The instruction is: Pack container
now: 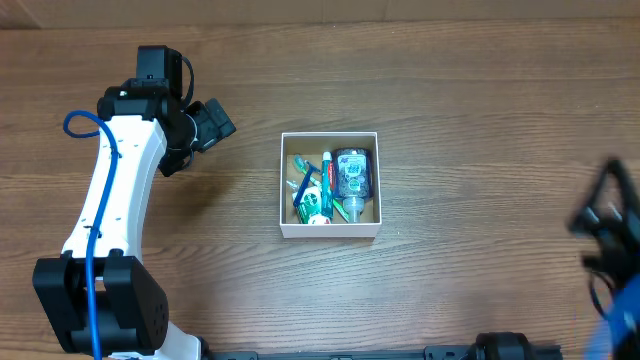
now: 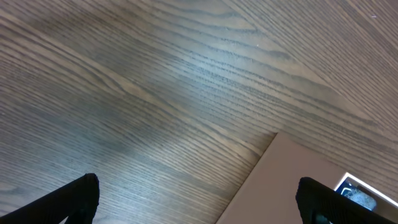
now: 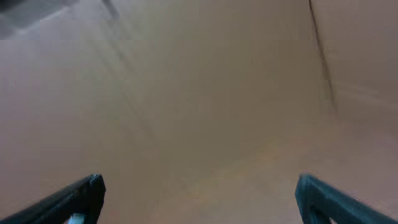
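A small square open-top cardboard container (image 1: 329, 232) with white walls and a brown inside sits near the middle of the wood-grain counter (image 1: 480, 90). Inside it lie a clear plastic bottle with a blue label (image 1: 352, 172) along the right side, green-and-white toothpaste tubes (image 1: 318, 200) in the middle, and a blue toothbrush (image 1: 303, 182) toward the left wall. The white left arm with a blue cable (image 1: 110, 190) reaches up the left side of the counter. Its left gripper (image 1: 208, 124) is to the left of the container and apart from it. In the left wrist view its black fingers (image 2: 78, 200) are spread wide with nothing between them, and a pale container wall shows at the lower right. The right arm (image 1: 608, 225) is a dark blur at the right edge, well apart from the container. The right gripper (image 3: 199, 186) is spread wide and empty over a blurred brown surface.
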